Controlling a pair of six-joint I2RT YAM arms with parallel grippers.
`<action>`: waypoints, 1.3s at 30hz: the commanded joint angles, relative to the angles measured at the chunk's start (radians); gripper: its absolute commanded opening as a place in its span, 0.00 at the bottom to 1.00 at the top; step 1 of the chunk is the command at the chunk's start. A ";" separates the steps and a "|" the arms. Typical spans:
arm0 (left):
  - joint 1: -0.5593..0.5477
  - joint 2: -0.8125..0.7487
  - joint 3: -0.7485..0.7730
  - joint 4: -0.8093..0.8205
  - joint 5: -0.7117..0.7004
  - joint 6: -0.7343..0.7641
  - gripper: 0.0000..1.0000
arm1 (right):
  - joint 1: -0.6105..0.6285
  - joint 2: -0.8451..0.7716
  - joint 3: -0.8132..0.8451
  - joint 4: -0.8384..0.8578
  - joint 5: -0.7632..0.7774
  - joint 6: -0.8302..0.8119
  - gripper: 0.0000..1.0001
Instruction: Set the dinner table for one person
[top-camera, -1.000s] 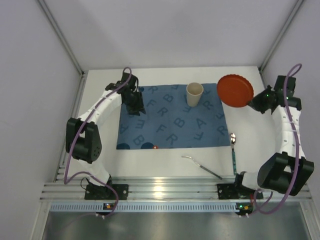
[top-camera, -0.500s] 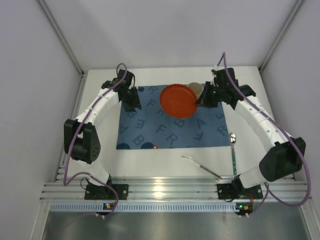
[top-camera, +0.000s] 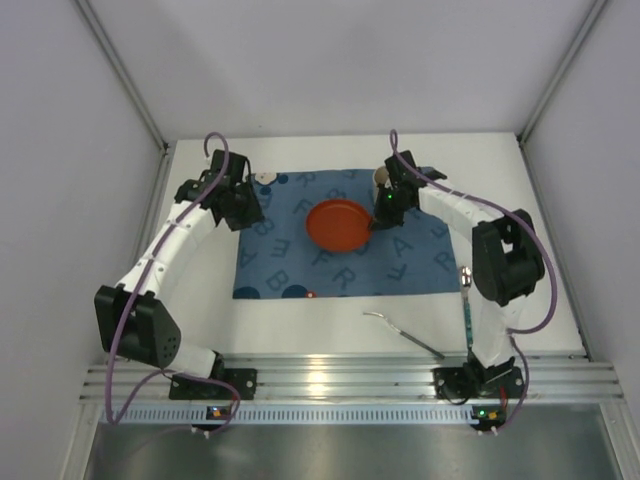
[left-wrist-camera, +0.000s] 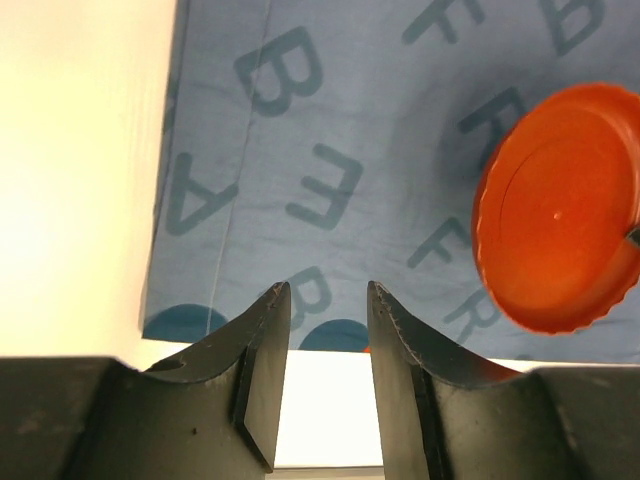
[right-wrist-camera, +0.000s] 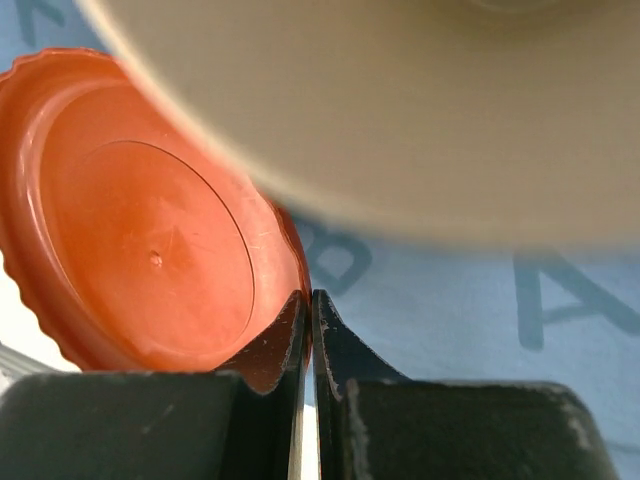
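An orange plate (top-camera: 338, 224) is held just above the blue letter-printed placemat (top-camera: 300, 262), which lies on the white dinner table (top-camera: 300, 325). My right gripper (top-camera: 378, 215) is shut on the plate's right rim (right-wrist-camera: 300, 290). A beige cup (top-camera: 384, 180) stands just behind that gripper and fills the top of the right wrist view (right-wrist-camera: 420, 120). My left gripper (top-camera: 240, 212) is open and empty over the placemat's left part (left-wrist-camera: 328, 290); the plate shows to its right (left-wrist-camera: 565, 210). A spoon (top-camera: 466, 300) and a fork (top-camera: 405, 334) lie on the table at the front right.
White walls enclose the table on the left, back and right. A ribbed aluminium rail (top-camera: 330, 378) runs along the near edge, by the arm bases. Bare tabletop lies left of the placemat (left-wrist-camera: 80, 150).
My right gripper has carried the orange plate from the back right corner leftward and holds it low over the placemat's middle. My left arm has drawn a little to the left.
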 joint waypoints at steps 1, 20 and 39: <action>0.002 -0.076 -0.034 0.002 -0.045 -0.006 0.42 | 0.031 0.028 0.087 0.073 0.037 0.015 0.00; 0.007 -0.032 0.048 -0.011 0.011 0.050 0.43 | 0.095 -0.155 0.052 0.043 0.177 -0.040 0.57; -0.659 0.405 0.244 -0.081 0.139 -0.178 0.52 | -0.242 -0.740 -0.327 -0.356 0.090 -0.112 0.62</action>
